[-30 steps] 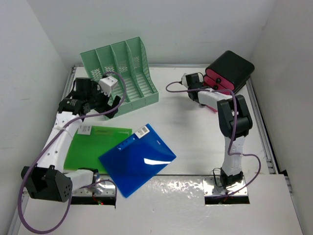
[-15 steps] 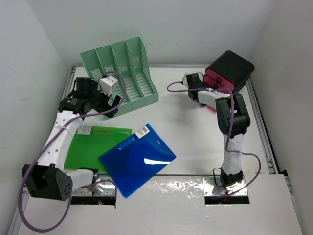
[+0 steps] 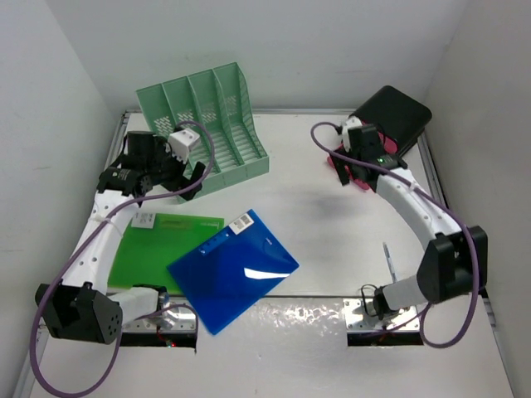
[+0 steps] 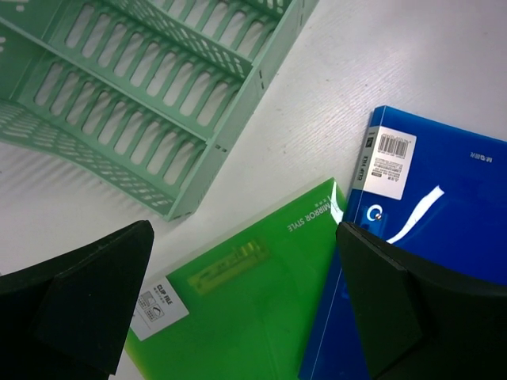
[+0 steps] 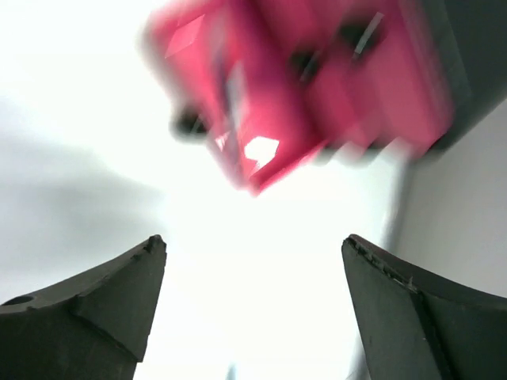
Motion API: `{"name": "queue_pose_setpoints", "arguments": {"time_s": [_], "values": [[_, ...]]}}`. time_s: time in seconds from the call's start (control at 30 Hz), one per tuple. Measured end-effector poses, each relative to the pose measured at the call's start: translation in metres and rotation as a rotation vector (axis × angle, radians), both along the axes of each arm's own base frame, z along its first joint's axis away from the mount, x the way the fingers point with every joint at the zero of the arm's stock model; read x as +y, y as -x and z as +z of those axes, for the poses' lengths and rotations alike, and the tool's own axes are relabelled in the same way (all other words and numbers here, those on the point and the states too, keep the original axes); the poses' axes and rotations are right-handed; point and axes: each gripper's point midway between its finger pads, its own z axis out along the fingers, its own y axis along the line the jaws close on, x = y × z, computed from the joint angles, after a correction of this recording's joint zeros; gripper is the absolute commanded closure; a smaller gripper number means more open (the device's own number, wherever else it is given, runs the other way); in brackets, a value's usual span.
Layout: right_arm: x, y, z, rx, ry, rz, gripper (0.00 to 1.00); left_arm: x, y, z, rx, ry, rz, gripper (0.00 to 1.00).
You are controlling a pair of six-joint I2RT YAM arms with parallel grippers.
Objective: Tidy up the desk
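Note:
The desk [image 3: 319,224] is a white tabletop with metal rails. On its near left lie a green folder [image 3: 158,249] and a blue folder [image 3: 234,269] that overlaps it. My left gripper [image 3: 189,181] hovers open above the green folder [image 4: 253,293], beside the blue folder [image 4: 428,198], and holds nothing. At the back right, my right gripper [image 3: 347,170] stands open just in front of the black-and-pink drawer box [image 3: 392,118]. One pink drawer [image 5: 261,103] juts out, blurred, beyond my empty right gripper [image 5: 253,309].
A mint-green slotted file rack [image 3: 203,124] stands at the back left, close to the left wrist; its corner [image 4: 182,119] shows below that gripper. A thin grey pen-like stick [image 3: 387,257] lies by the right arm. White walls enclose the desk.
The right gripper has opened from shut and drawn back from the drawer box. The right arm's elbow swung out to the right and low. The left arm has not moved.

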Motion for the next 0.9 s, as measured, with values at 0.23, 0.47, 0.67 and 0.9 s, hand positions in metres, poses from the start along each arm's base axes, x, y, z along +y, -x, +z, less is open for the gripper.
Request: {"name": "queue_pose_setpoints", "arguments": {"time_s": [0.23,0.47,0.67,0.9], "values": [[-0.036,0.123,-0.111,0.391,-0.226,-0.227,0.13,-0.008,0.003,-0.001,-0.011,0.015,-0.062,0.00],[-0.074,0.192,-0.146,0.495,-0.388,-0.495,0.34,-0.013,0.008,0.001,-0.025,0.009,-0.128,0.01],[-0.072,0.194,-0.168,0.597,-0.413,-0.505,0.53,-0.014,0.011,0.009,-0.059,0.003,-0.149,0.00],[-0.078,0.206,-0.182,0.783,-0.372,-0.526,0.60,-0.012,0.013,0.010,-0.067,-0.011,-0.160,0.00]]}}
